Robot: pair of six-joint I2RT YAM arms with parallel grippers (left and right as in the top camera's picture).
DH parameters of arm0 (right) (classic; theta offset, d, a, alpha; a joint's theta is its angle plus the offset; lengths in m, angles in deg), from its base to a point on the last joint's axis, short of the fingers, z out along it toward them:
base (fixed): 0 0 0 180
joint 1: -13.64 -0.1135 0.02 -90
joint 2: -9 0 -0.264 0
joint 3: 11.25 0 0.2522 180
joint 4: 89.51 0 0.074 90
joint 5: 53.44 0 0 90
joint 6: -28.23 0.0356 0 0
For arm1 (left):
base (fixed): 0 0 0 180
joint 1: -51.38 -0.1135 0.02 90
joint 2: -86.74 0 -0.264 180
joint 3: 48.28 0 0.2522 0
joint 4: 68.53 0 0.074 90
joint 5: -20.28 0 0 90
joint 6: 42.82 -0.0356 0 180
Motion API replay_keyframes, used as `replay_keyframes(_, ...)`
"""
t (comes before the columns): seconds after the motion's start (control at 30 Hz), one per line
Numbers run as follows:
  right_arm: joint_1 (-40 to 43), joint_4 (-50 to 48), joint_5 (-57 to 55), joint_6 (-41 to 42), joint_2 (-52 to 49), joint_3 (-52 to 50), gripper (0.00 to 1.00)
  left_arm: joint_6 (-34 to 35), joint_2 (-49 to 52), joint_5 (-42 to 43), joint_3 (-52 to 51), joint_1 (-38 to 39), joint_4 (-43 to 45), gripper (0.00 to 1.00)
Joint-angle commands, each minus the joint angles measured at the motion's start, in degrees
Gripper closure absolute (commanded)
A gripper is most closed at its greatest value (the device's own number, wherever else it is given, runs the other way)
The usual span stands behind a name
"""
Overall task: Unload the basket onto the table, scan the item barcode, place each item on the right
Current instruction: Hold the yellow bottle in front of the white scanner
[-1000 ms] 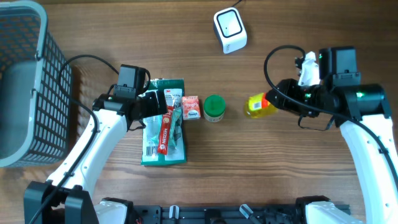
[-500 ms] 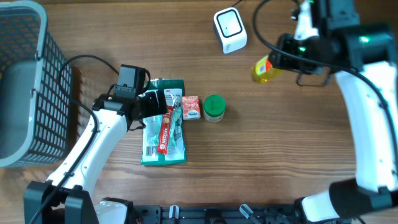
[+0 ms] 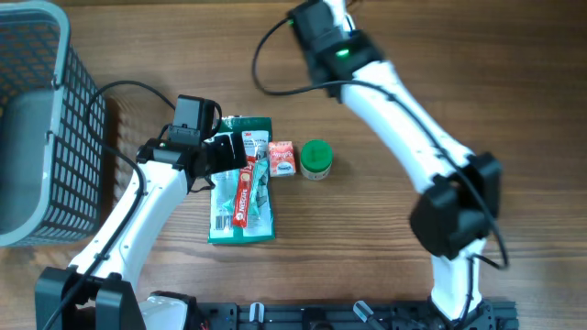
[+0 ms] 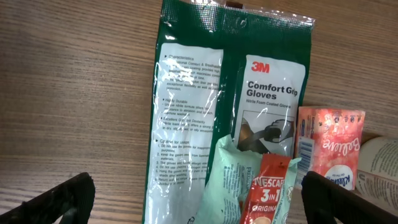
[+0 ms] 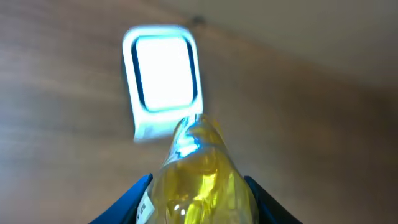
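Yellow clear plastic bottle [image 5: 196, 180] is clamped in my right hand [image 5: 198, 200], nose close to the white box scanner [image 5: 163, 84] and its lit window. Barcode unseen, so I should roll the label slowly toward that window. Left hand [image 4: 199, 200] gapes wide over the green glove packet [image 4: 193, 93].

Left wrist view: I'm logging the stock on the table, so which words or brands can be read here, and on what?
"3M": green glove pack.
"Comfort Grip Gloves": same pack.
"ESCAF", "3 IN", "ORIGINAL": red sachet, partly cut off.
"Bellive", roughly: pink packet, script hard to make out.
Fine print on the glove pack's left panel: too small to read.
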Motion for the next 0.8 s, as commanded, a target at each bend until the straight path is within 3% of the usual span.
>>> replay_keyframes(0.0, -1.92, -9.64, -18.84, -16.63, -5.6, 1.18, 0.96, 0.74, -0.94, -0.55, 0.96, -0.11, -0.02, 0.0)
replay_keyframes(0.3, -1.75, -30.23, -28.09, -29.97, -14.36, 0.87, 0.96, 0.76, -0.94, -0.55, 0.96, -0.11, -0.02, 0.0)
replay_keyframes(0.5, -1.75, -35.78, -24.94, -29.97, -14.67, 0.83, 0.96, 0.74, -0.94, -0.55, 0.96, -0.11, -0.02, 0.0)
replay_keyframes(0.77, -1.62, -36.26, -19.32, -28.13, -14.88, 0.81, 0.96, 0.74, -0.94, -0.55, 0.96, -0.11, -0.02, 0.0)
